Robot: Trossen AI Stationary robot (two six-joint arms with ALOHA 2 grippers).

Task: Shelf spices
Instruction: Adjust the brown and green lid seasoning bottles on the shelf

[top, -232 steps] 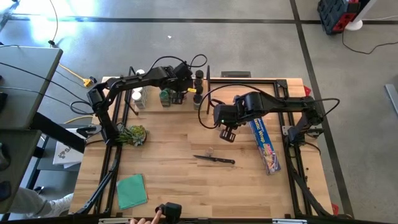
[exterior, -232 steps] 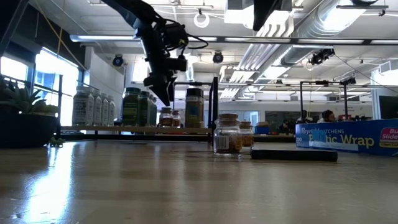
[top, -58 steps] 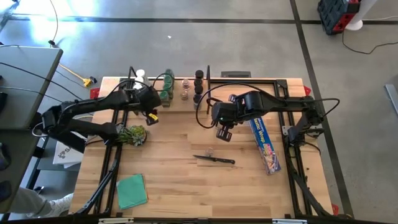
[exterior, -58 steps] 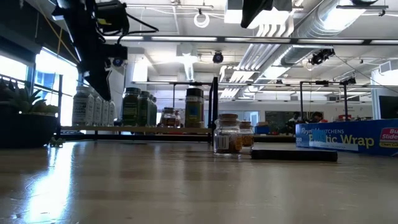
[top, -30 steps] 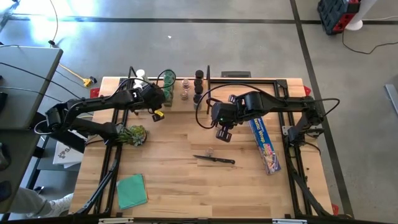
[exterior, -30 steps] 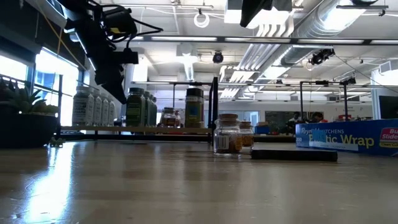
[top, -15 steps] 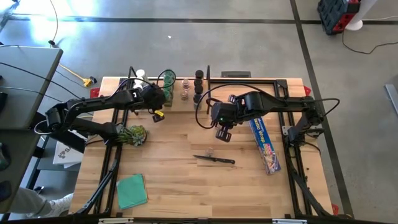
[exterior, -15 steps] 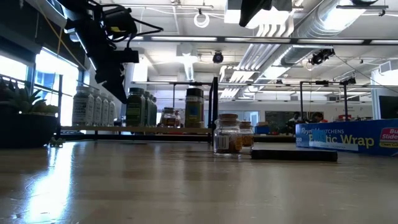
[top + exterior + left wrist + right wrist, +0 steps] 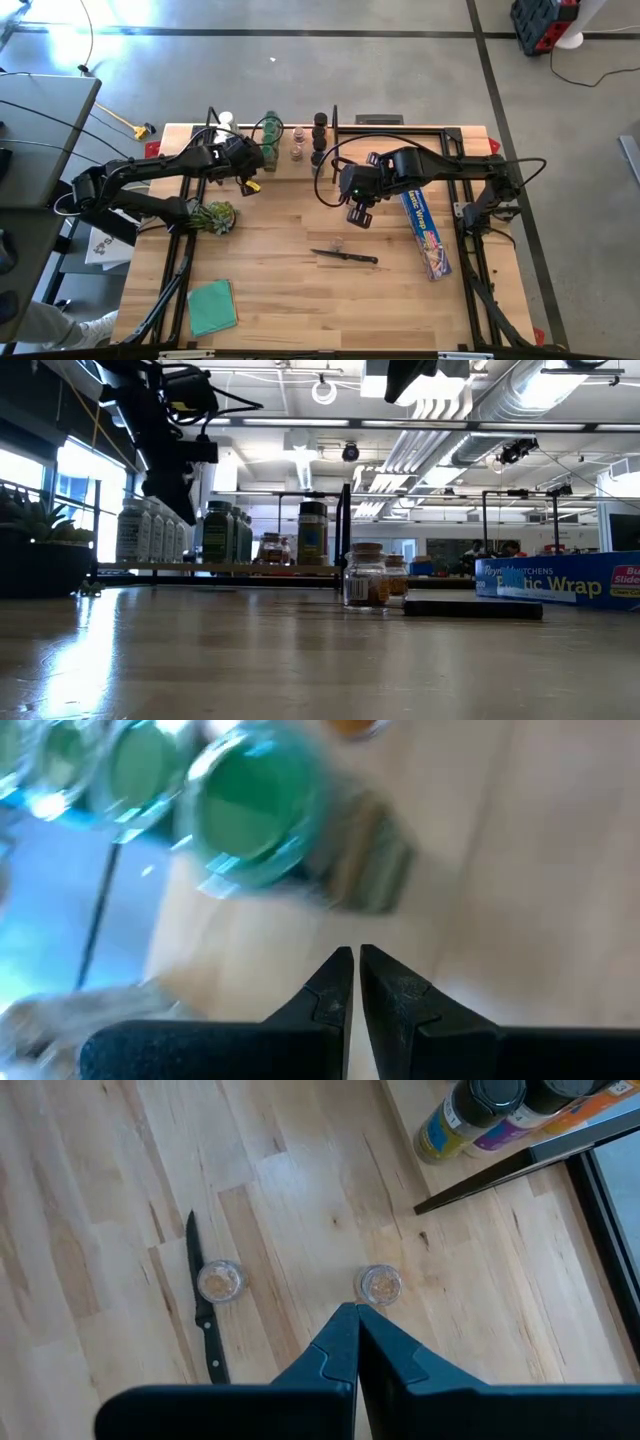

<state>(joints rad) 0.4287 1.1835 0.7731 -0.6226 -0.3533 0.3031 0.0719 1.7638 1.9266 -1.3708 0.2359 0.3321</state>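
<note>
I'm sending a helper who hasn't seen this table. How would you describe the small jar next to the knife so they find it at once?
Start at the wooden table and find the dark-handled knife lying near its middle. Just beside the blade stands a small clear jar with brownish contents. Unlike the jars lined up on the shelf at the far edge, it stands on the open tabletop.

High view: we look straight down on whole pale wooden tabletop [image 9: 300, 290]. Low view: we sit at table height, facing level across toward pale plank shelf with black end rods [image 9: 215, 568] and room behind. Left wrist view: very near, we face green-capped jars [image 9: 262, 802]. Right wrist view: we look down on dark-handled knife [image 9: 203, 1323], shared with high view [image 9: 345, 257].
</note>
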